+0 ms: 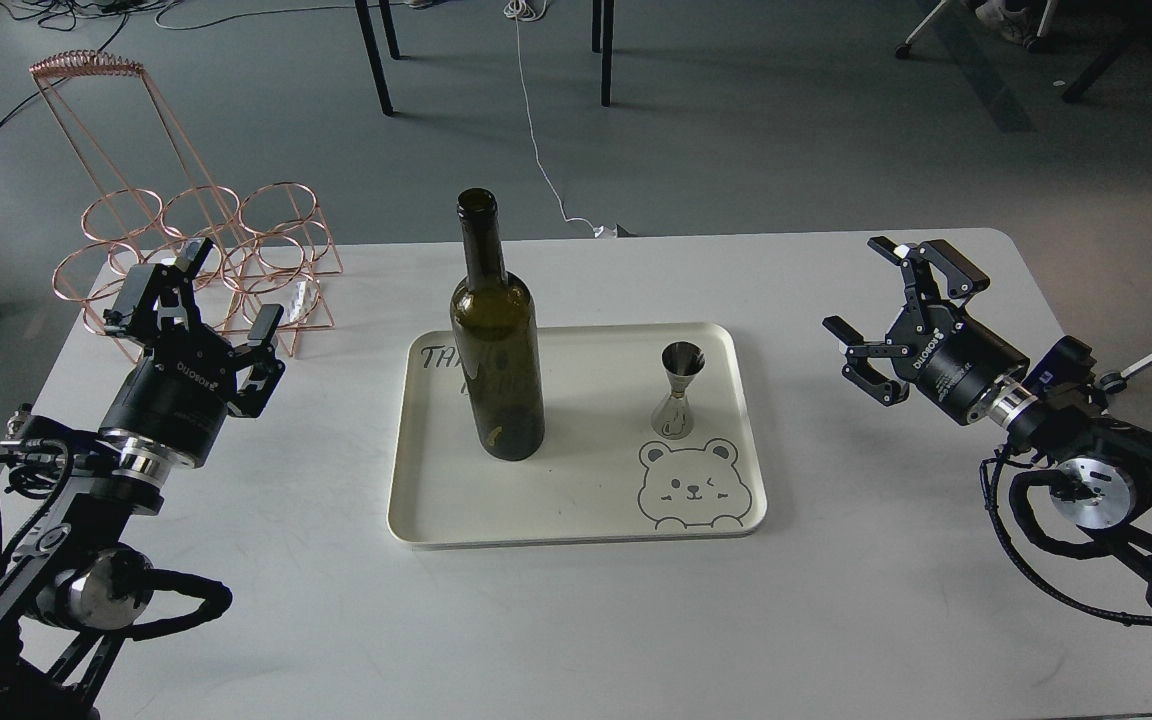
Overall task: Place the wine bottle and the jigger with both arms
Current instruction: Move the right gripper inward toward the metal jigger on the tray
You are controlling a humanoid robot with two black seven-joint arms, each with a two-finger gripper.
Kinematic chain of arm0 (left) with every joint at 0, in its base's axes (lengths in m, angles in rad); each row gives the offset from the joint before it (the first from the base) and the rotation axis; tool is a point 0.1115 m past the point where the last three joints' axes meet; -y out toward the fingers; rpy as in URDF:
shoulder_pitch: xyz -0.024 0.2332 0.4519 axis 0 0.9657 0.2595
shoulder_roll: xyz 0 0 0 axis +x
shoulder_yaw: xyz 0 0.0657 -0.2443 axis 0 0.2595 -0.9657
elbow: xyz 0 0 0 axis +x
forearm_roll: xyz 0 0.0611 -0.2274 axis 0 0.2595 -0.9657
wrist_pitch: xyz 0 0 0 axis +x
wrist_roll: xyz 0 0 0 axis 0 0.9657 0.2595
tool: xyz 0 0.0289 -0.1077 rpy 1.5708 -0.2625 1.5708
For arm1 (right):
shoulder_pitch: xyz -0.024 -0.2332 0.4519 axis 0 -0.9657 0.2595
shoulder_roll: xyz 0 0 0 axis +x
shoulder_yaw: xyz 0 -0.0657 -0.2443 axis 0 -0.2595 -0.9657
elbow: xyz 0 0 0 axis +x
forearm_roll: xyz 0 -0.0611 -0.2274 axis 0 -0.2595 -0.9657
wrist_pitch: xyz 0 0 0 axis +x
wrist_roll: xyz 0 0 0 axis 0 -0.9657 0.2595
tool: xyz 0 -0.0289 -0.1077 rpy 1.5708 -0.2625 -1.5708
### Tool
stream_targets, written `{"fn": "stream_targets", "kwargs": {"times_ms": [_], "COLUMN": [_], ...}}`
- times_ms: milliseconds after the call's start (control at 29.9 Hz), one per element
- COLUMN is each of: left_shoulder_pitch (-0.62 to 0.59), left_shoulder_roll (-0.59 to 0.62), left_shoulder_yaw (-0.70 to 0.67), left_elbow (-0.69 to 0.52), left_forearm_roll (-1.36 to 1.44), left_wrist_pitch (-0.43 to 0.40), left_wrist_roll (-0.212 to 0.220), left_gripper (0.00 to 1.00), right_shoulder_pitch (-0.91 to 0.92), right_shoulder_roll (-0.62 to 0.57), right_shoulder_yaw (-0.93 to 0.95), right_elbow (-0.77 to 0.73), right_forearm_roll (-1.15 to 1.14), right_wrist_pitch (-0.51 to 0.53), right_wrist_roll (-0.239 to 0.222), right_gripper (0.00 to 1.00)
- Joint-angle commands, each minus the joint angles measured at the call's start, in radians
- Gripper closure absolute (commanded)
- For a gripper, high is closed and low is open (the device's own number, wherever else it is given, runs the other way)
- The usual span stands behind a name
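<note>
The dark green wine bottle (pixel 496 340) stands upright on the left half of a cream tray (pixel 576 520) in the middle of the white table. The small silver jigger (pixel 679 390) stands upright on the tray's right half, just above a printed bear face. My left gripper (pixel 221 300) hovers open well to the left of the tray, nothing between its fingers. Off to the tray's right, my right gripper (pixel 886 300) is also open and holds nothing. Both grippers are clear of the bottle and jigger.
A copper wire bottle rack (pixel 196 250) stands at the table's back left, right behind my left gripper. The table's far edge (pixel 736 238) runs behind the tray. Chair legs and cables are on the floor beyond.
</note>
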Motion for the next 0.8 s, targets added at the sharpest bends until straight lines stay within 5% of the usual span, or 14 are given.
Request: {"fn": "stream_targets", "kwargs": {"times_ms": [0,534,768], "left_shoulder_pitch": [0.007,-0.007,0.001], "left_shoulder_roll": [-0.002,0.026,0.032], "left_shoulder_yaw": [-0.004,-0.003,-0.001], "left_elbow": [-0.018,-0.002,-0.010], "left_forearm_roll": [-0.006,-0.179,-0.172], "left_wrist_pitch": [0.000,-0.002,-0.011], "left_wrist_roll": [-0.018,-0.026,-0.125], "left_gripper": [0.02,0.02,0.02], "right_shoulder_pitch": [0.000,0.008,0.011], "right_shoulder_roll": [-0.002,-0.061,-0.242], "right_shoulder_yaw": [0.007,0.012,0.022], "right_elbow": [0.000,0.046,0.294], "right_forearm_roll": [0.000,-0.055,-0.470], "right_wrist_pitch": [0.000,0.000,-0.019], "right_wrist_roll": [0.000,0.000,0.000], "right_gripper": [0.01,0.01,0.01]}}
